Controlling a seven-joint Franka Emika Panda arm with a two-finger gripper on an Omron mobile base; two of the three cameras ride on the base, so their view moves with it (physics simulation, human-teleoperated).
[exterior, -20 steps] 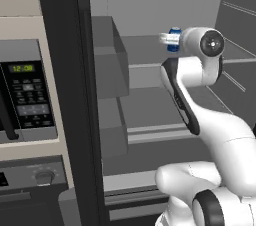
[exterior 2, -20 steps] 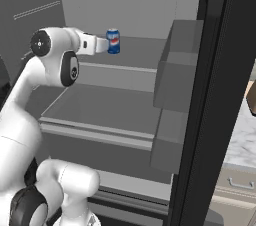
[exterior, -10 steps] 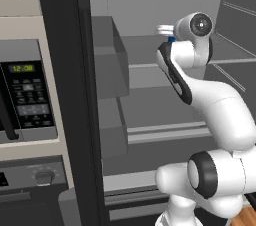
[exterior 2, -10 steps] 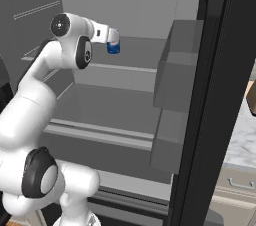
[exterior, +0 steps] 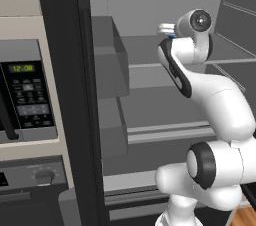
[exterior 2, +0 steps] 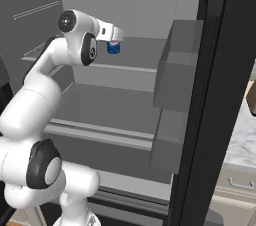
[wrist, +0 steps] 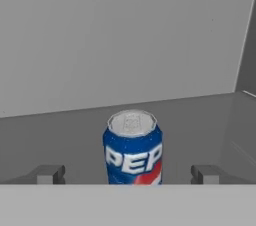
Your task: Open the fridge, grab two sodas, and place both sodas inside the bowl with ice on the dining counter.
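Note:
The fridge (exterior: 60, 95) stands open, its grey shelves showing. One blue, white and red soda (wrist: 132, 147) stands upright on the upper shelf (exterior 2: 135, 65), around its middle. In the right base view the soda (exterior 2: 114, 46) shows just below my hand. My gripper (wrist: 127, 175) is open, with one fingertip on each side of the can and gaps between. The gripper (exterior 2: 118, 34) reaches over the upper shelf at the end of the raised arm. From the left, the gripper (exterior: 165, 29) hides most of the soda (exterior: 171, 36).
Grey door bins (exterior: 107, 65) jut in on the left door, and more bins (exterior 2: 175, 80) on the right door. A microwave (exterior: 30, 95) and oven (exterior: 40, 177) sit left of the fridge. A lower shelf (exterior 2: 100, 130) lies beneath. Marble counter (exterior 2: 242, 140) shows at far right.
The arm has risen and the hand has gone from beside the soda to above it. The jaws stayed open and the can has not moved.

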